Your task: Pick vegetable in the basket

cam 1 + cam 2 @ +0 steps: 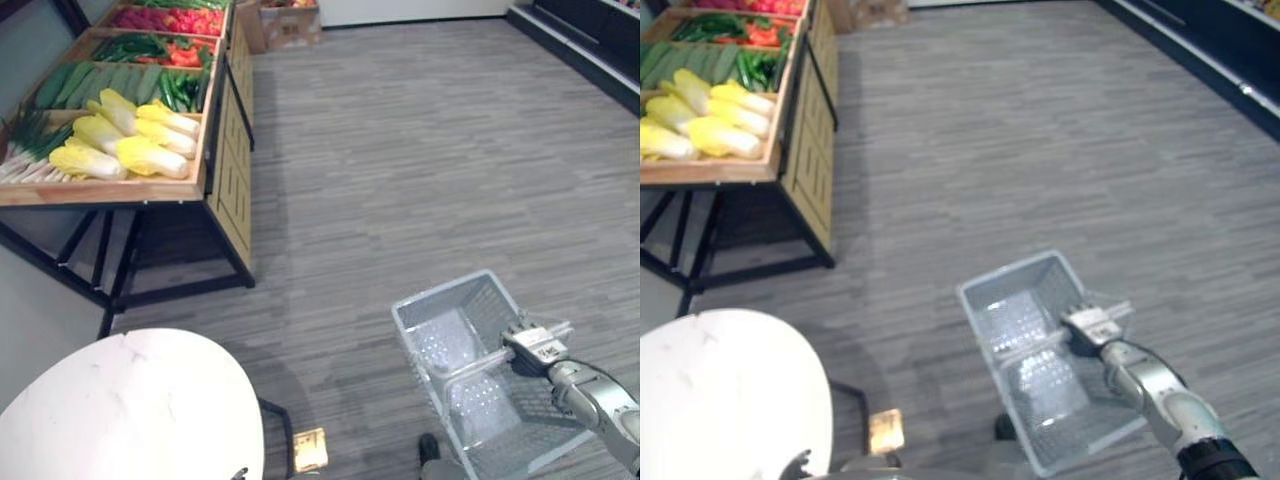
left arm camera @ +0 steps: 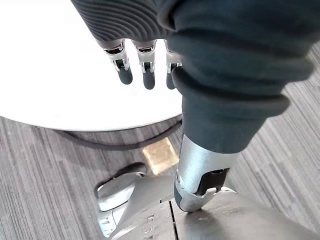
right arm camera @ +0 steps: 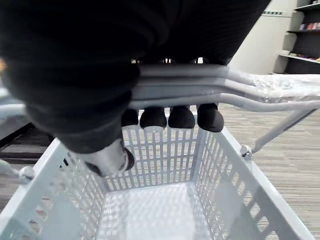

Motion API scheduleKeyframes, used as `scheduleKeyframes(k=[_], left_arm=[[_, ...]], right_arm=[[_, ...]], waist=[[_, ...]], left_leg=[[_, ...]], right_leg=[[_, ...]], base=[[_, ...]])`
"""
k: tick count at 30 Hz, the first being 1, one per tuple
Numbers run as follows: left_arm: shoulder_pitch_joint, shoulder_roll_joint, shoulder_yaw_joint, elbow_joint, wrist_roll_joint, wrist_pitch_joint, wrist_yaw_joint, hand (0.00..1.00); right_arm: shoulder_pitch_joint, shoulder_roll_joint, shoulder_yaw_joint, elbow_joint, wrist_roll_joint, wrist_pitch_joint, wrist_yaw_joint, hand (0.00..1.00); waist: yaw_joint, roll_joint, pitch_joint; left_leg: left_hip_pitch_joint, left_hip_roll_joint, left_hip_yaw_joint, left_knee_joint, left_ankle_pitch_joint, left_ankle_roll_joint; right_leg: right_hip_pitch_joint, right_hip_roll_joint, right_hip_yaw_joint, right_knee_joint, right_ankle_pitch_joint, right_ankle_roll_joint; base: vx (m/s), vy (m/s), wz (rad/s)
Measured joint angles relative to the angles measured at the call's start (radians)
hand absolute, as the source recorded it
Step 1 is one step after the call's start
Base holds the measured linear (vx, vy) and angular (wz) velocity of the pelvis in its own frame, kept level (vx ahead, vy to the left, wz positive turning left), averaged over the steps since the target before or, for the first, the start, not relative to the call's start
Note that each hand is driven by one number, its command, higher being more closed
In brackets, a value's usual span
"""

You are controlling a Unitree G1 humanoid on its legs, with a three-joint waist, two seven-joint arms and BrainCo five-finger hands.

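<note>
A light grey plastic basket (image 1: 470, 345) hangs above the floor at the lower right, nothing inside it. My right hand (image 1: 535, 345) is shut on the basket handle (image 3: 210, 87), fingertips (image 3: 181, 117) curled under the bars. Vegetables lie on a wooden stand (image 1: 100, 188) at the upper left: yellow-white cabbages (image 1: 130, 140), green cucumbers (image 1: 110, 85), leeks (image 1: 25, 145), red peppers (image 1: 170, 20) farther back. My left hand (image 2: 145, 62) hangs relaxed beside a white round table (image 2: 60, 85), holding nothing.
The white round table (image 1: 130, 410) fills the lower left, with a dark base and a small tan square (image 1: 310, 450) on the floor beside it. Grey striped carpet (image 1: 420, 160) stretches between stand and basket. Dark shelving (image 1: 600, 40) runs along the upper right.
</note>
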Motion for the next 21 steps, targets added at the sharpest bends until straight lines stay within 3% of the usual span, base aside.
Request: scheduleKeyframes(k=[2, 4, 5, 6, 7, 9, 11, 12, 13, 14, 15, 16, 17, 18, 19, 20, 21], left_arm=[[0.002, 0.014, -0.015, 0.001, 0.0, 0.0, -0.003, 0.0], [0.003, 0.02, -0.015, -0.002, 0.0, 0.0, -0.009, 0.0], [0.003, 0.021, -0.016, -0.001, 0.0, 0.004, -0.013, 0.0], [-0.001, 0.024, -0.015, -0.001, 0.0, 0.004, -0.014, 0.0], [-0.01, 0.027, -0.014, -0.001, 0.0, 0.005, -0.015, 0.0], [-0.017, 0.026, -0.011, -0.012, 0.002, 0.006, -0.014, 0.0], [-0.022, 0.025, -0.003, -0.031, 0.005, 0.006, -0.012, 0.0], [-0.019, 0.028, 0.004, -0.034, 0.008, 0.005, -0.011, 0.0], [-0.027, 0.01, 0.018, -0.04, 0.01, 0.004, -0.011, 0.0], [-0.04, -0.021, 0.024, -0.039, 0.01, -0.002, -0.011, 0.0], [-0.044, -0.035, 0.026, -0.041, 0.01, -0.004, -0.009, 0.0], [-0.044, -0.053, 0.027, -0.039, 0.009, -0.013, -0.008, 0.0], [-0.045, -0.058, 0.027, -0.037, 0.007, -0.015, -0.008, 0.0], [-0.045, -0.067, 0.036, -0.04, -0.01, -0.016, -0.001, 0.0], [-0.046, -0.066, 0.037, -0.042, -0.017, -0.016, 0.003, 0.0], [-0.043, -0.066, 0.038, -0.049, -0.03, -0.016, 0.005, 0.0], [-0.039, -0.065, 0.037, -0.063, -0.031, -0.017, 0.005, 0.0]], right_arm=[[0.019, 0.009, -0.025, 0.0, -0.004, 0.012, 0.0, 1.0], [0.033, 0.045, -0.055, 0.002, -0.006, 0.024, -0.002, 1.0], [0.033, 0.063, -0.066, 0.006, -0.006, 0.024, -0.003, 1.0], [0.033, 0.067, -0.069, 0.009, -0.006, 0.024, -0.003, 1.0], [0.033, 0.068, -0.073, 0.025, -0.005, 0.019, -0.003, 1.0], [0.036, 0.081, -0.077, 0.042, -0.005, 0.017, -0.003, 1.0], [0.045, 0.1, -0.105, 0.052, -0.006, 0.018, -0.003, 1.0], [0.056, 0.104, -0.113, 0.053, -0.006, 0.023, -0.004, 1.0], [0.062, 0.106, -0.131, 0.059, -0.006, 0.04, -0.004, 1.0], [0.065, 0.107, -0.156, 0.065, -0.006, 0.051, -0.003, 1.0], [0.059, 0.105, -0.164, 0.065, -0.006, 0.052, -0.003, 1.0], [0.05, 0.105, -0.176, 0.064, -0.007, 0.05, -0.004, 1.0], [0.05, 0.105, -0.181, 0.062, -0.006, 0.049, -0.004, 1.0], [0.071, 0.104, -0.196, 0.06, -0.005, 0.05, -0.009, 1.0], [0.081, 0.104, -0.197, 0.06, -0.004, 0.052, -0.01, 1.0], [0.099, 0.103, -0.197, 0.051, -0.004, 0.052, -0.011, 1.0], [0.103, 0.105, -0.196, 0.046, -0.003, 0.054, -0.022, 1.0]], waist=[[-0.005, -0.014, 0.023], [-0.018, -0.005, 0.029], [-0.03, -0.013, 0.031], [-0.032, -0.013, 0.031], [-0.037, -0.02, 0.035], [-0.058, -0.024, 0.04], [-0.06, -0.039, 0.047], [-0.066, -0.043, 0.048], [-0.08, -0.015, 0.055], [-0.075, 0.03, 0.048], [-0.07, 0.054, 0.045], [-0.066, 0.07, 0.044], [-0.065, 0.069, 0.044], [-0.066, 0.065, 0.046], [-0.062, 0.063, 0.047], [-0.045, 0.046, 0.055], [-0.04, 0.047, 0.055]], left_leg=[[0.057, -0.011, -0.002, 0.001, -0.021, 0.018], [0.099, -0.011, -0.012, -0.014, -0.034, 0.038], [0.103, -0.008, -0.028, -0.016, -0.039, 0.045], [0.105, -0.007, -0.029, -0.024, -0.039, 0.045], [0.107, -0.003, -0.037, -0.044, -0.039, 0.045], [0.122, -0.008, -0.074, -0.084, -0.038, 0.042], [0.167, -0.016, -0.094, -0.108, -0.043, 0.008], [0.189, -0.018, -0.119, -0.118, -0.06, -0.011], [0.215, 0.009, -0.159, -0.113, -0.082, -0.015], [0.206, 0.038, -0.199, -0.07, -0.076, -0.012], [0.193, 0.054, -0.216, -0.032, -0.067, -0.01], [0.154, 0.067, -0.25, 0.063, -0.029, -0.008], [0.125, 0.066, -0.263, 0.13, 0.004, -0.014], [0.05, 0.065, -0.283, 0.327, 0.122, -0.021], [0.022, 0.066, -0.284, 0.402, 0.201, -0.024], [-0.014, 0.069, -0.27, 0.517, 0.34, -0.037], [-0.063, 0.074, -0.237, 0.644, 0.327, -0.031]], right_leg=[[-0.036, -0.009, 0.001, 0.164, 0.037, -0.052], [-0.088, -0.014, -0.003, 0.274, 0.068, -0.063], [-0.094, -0.004, -0.029, 0.235, -0.001, -0.051], [-0.099, 0.003, -0.036, 0.189, -0.015, -0.056], [-0.099, 0.025, -0.053, 0.045, -0.013, -0.052], [-0.08, 0.033, -0.046, -0.288, 0.039, 0.0], [-0.08, 0.015, -0.02, -0.444, 0.065, 0.018], [-0.077, 0.004, -0.021, -0.441, 0.059, 0.019], [-0.086, 0.008, -0.046, -0.358, 0.143, 0.05], [-0.115, 0.029, -0.076, -0.263, 0.136, 0.039], [-0.124, 0.042, -0.085, -0.221, 0.109, 0.008], [-0.126, 0.057, -0.106, -0.165, 0.056, -0.016], [-0.119, 0.058, -0.114, -0.139, 0.029, -0.027], [-0.071, 0.058, -0.139, -0.117, -0.022, -0.046], [-0.04, 0.06, -0.148, -0.113, -0.039, -0.055], [0.025, 0.065, -0.147, -0.124, -0.072, -0.07], [0.085, 0.071, -0.147, -0.151, -0.095, -0.092]], base=[[0.04, 0.075, 0.03], [0.08, 0.049, 0.13], [0.11, 0.042, 0.17], [0.21, -0.004, 0.21], [0.23, -0.043, 0.23], [0.31, -0.11, 0.46], [0.44, -0.207, 0.58], [0.57, -0.335, 0.9], [0.56, -0.376, 0.91], [0.46, -0.328, 0.63], [0.43, -0.324, 0.3], [0.33, -0.262, 0.11], [0.43, -0.325, 0.31], [0.45, -0.308, 0.33], [0.55, -0.338, 0.25], [0.53, -0.274, 0.0], [0.43, -0.189, -0.07]])
